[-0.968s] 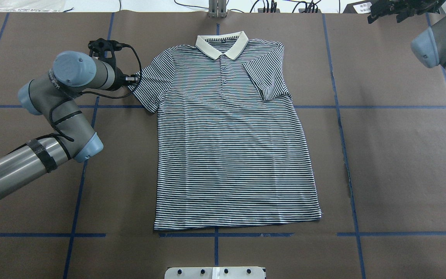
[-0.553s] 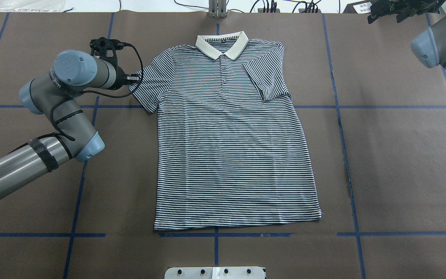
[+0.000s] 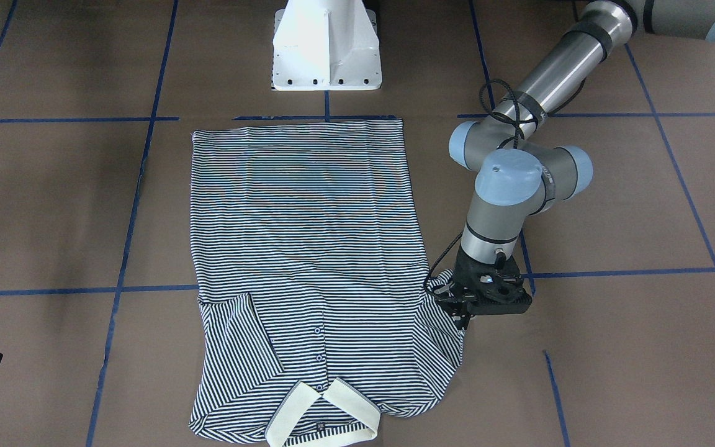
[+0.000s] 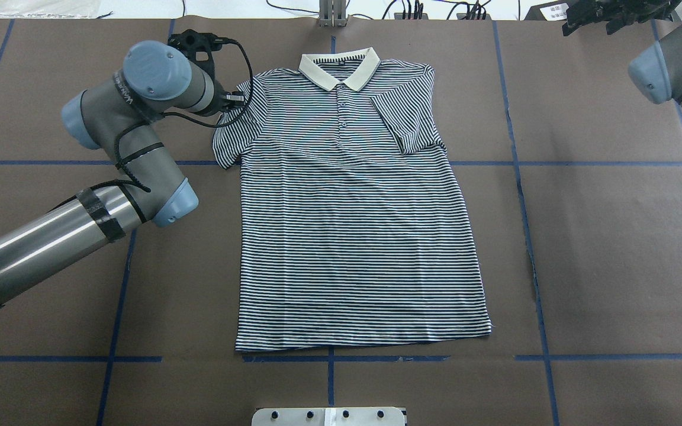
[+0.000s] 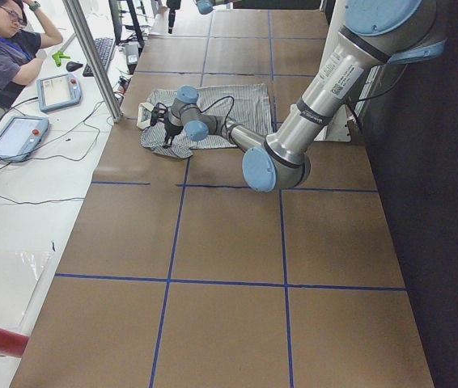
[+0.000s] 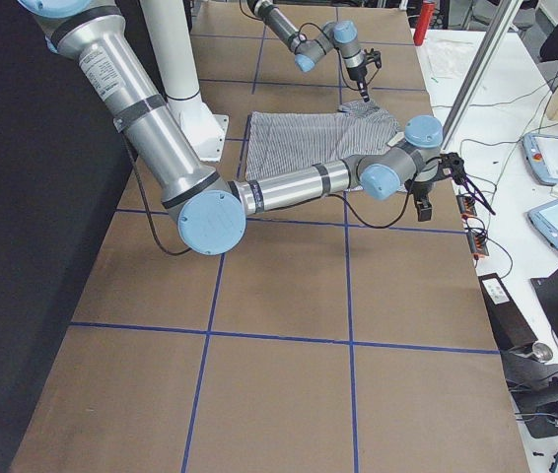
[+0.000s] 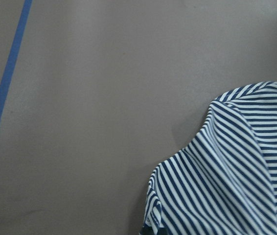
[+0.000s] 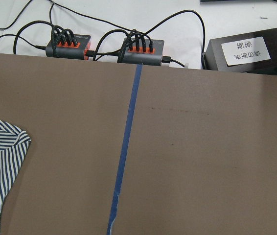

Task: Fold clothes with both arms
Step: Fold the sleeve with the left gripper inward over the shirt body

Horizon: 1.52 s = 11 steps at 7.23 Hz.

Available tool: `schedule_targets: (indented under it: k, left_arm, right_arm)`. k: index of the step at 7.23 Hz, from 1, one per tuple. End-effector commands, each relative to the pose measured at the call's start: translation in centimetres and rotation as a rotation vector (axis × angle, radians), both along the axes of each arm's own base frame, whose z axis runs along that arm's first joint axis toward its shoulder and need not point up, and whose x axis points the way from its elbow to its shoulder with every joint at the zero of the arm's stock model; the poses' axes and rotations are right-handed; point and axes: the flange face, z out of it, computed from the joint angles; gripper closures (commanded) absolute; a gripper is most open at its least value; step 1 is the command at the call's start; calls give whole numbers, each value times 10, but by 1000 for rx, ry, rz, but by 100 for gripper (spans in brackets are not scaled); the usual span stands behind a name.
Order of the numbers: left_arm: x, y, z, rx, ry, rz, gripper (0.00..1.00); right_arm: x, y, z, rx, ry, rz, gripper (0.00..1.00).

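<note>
The striped polo shirt point(image 4: 353, 225) lies flat on the brown table, face up, with its cream collar point(image 4: 339, 70) at the far edge. One sleeve point(image 4: 406, 118) is folded in over the chest. My left gripper point(image 4: 235, 97) is shut on the other sleeve point(image 4: 231, 133) and holds its edge raised and bunched toward the shoulder; the front-facing view shows this left gripper point(image 3: 460, 310) pinching the cloth. The left wrist view shows mostly bare table, with the striped cloth at the lower right. My right gripper point(image 4: 610, 15) hangs off the shirt at the far right corner; it is open.
The white pedestal base point(image 3: 326, 43) stands at the near edge by the shirt's hem. Power strips point(image 8: 104, 44) and a labelled black box point(image 8: 246, 54) lie past the far edge. A person point(image 5: 6, 48) sits at a side desk with pendants point(image 5: 59, 90). Blue tape lines point(image 4: 518, 177) grid the table.
My left gripper has moved toward the far edge and to the right, lifting the sleeve it holds and drawing it in toward the shoulder. The right arm has not moved.
</note>
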Motion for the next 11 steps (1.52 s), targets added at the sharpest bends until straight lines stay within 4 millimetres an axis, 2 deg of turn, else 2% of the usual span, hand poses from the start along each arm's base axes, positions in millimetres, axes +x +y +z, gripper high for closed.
schedule_targets:
  k: [1, 2, 3, 4, 5, 6, 7, 8, 9, 10, 11]
  left_arm:
    - [37, 8, -87, -85, -56, -32, 100]
    - [70, 14, -107, -133, -46, -42, 100]
    - [99, 4, -119, -177, -64, -57, 100]
    - [103, -2, -117, -174, -80, -79, 100]
    - [106, -4, -106, -182, -101, -76, 100]
    - [105, -3, -101, -128, -139, -10, 1]
    - [99, 1, -116, -68, -139, 35, 0]
    - [83, 10, -132, -7, -111, 82, 0]
    - [57, 38, -122, 32, -62, 146, 0]
    - [24, 70, -110, 63, -10, 167, 0]
    - [-5, 99, -112, 98, 27, 172, 0]
  right_arm:
    - [-1, 0, 0, -3, -1, 1, 0]
    - [-1, 0, 1, -5, 0, 3, 0]
    - [-2, 0, 1, -7, 0, 3, 0]
    - [-5, 1, 1, -9, -1, 0, 0]
    - [-8, 1, 2, -12, -1, -2, 0]
    - [-10, 2, 0, -9, -2, -5, 0]
    - [-14, 2, -6, -9, -9, -3, 0]
    - [-26, 10, -27, -41, -46, 38, 0]
    - [-51, 30, -59, -53, -77, 83, 0]
    - [-87, 62, -80, -80, -108, 133, 0]
    - [-102, 109, -99, -121, -167, 176, 0]
